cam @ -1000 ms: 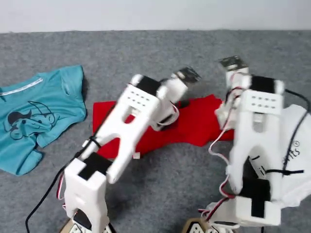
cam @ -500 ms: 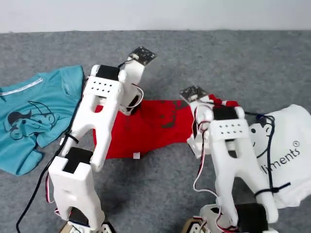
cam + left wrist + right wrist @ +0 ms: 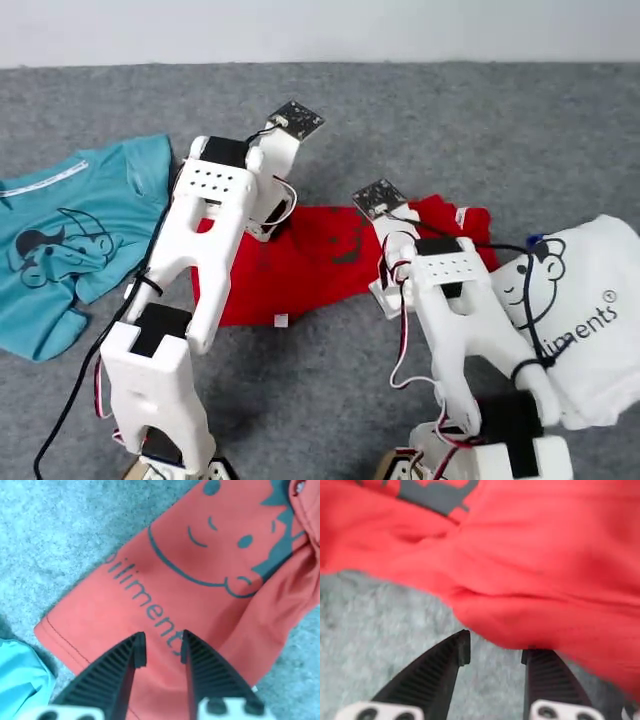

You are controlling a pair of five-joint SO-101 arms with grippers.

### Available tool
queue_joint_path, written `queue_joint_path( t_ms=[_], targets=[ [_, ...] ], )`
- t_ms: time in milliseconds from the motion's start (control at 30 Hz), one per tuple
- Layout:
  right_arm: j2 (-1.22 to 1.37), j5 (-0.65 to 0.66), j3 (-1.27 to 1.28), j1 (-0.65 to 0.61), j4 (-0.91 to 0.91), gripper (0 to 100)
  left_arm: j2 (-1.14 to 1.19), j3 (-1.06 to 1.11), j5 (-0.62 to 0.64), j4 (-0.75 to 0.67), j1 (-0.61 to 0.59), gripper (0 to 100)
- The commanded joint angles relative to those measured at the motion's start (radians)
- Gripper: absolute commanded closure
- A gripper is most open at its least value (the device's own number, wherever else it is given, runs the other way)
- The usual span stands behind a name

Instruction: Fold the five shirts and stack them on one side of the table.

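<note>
Red shirt [image 3: 300, 265] lies mid-table [image 3: 400, 110], between both arms. The right arm has slid left along it. Left gripper [image 3: 160, 647] hangs over its print, jaws slightly parted; right gripper [image 3: 495, 652] gapes at its edge. Three shirts: this one, a teal shirt [image 3: 70, 240], a white shirt [image 3: 590, 310].

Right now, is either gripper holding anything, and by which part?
Nothing is held: the left gripper and right gripper are both open at the red shirt.

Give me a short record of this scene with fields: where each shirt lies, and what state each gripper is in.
red shirt: middle of the table, unfolded
teal shirt: left in the high view, spread out
white shirt: right in the high view, lying flat
left gripper: open, over the red shirt's print
right gripper: open, at the red shirt's edge
</note>
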Motion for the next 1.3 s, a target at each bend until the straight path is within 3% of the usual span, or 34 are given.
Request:
queue_joint_path(
  t_ms=[0,433,767,1100,1267],
  targets=[
    [0.004,0.009,-0.009,-0.008,-0.071,81.2,-0.058,-0.005,0.006,-0.012,-0.005,87],
    [-0.077,0.009,-0.011,-0.008,-0.216,81.2,-0.058,-0.005,0.005,-0.014,-0.003,87],
    [0.099,0.011,-0.020,-0.085,-0.441,81.2,-0.058,-0.004,0.005,-0.014,-0.003,87],
    [0.314,0.012,-0.232,-0.102,-0.334,81.2,-0.057,-0.004,0.006,-0.021,-0.003,87],
    [0.240,0.011,-0.391,-0.099,-0.111,81.2,-0.066,-0.012,0.081,-0.061,-0.046,87]
  ],
)
